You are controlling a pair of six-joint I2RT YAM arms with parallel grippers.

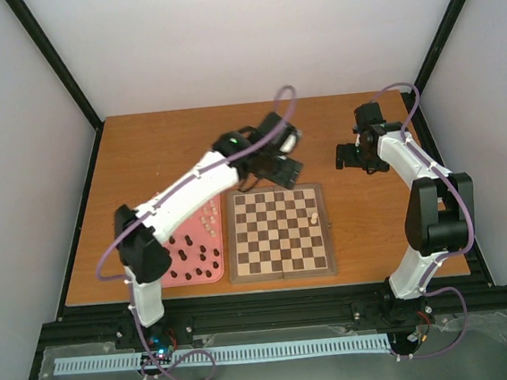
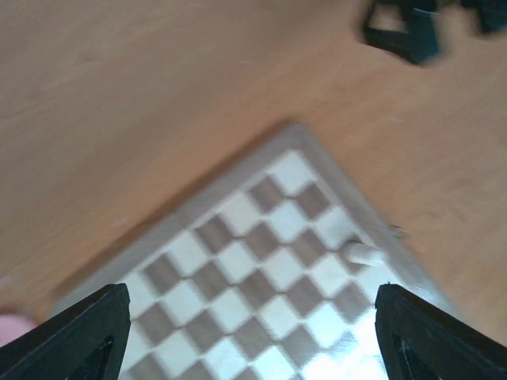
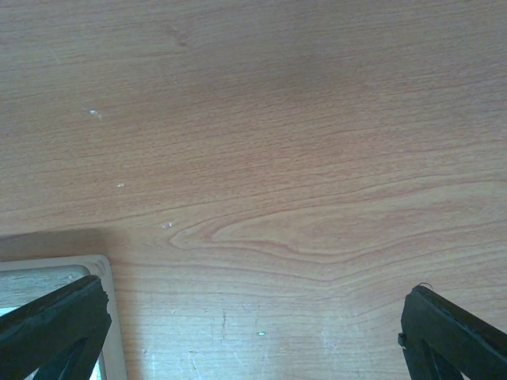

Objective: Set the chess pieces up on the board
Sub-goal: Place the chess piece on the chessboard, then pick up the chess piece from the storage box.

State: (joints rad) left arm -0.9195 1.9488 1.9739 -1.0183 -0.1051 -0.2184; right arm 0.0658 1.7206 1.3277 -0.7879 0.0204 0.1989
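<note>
One cream-white chess piece [image 1: 313,216] sits on the board [image 1: 280,232], on a square by the board's right edge, in its far half; the blurred left wrist view does not show whether it is upright. The board lies near the middle of the table's [image 1: 142,156] near edge. Just left of the board, a pink tray [image 1: 219,265] holds more cream pieces [image 1: 208,217] and dark pieces [image 1: 192,250]. The left gripper [image 1: 283,174] hangs over the board's far edge, jaws spread wide, nothing between them. The right gripper [image 1: 351,155] hovers over bare table beyond the board's far right corner, equally released and empty.
</note>
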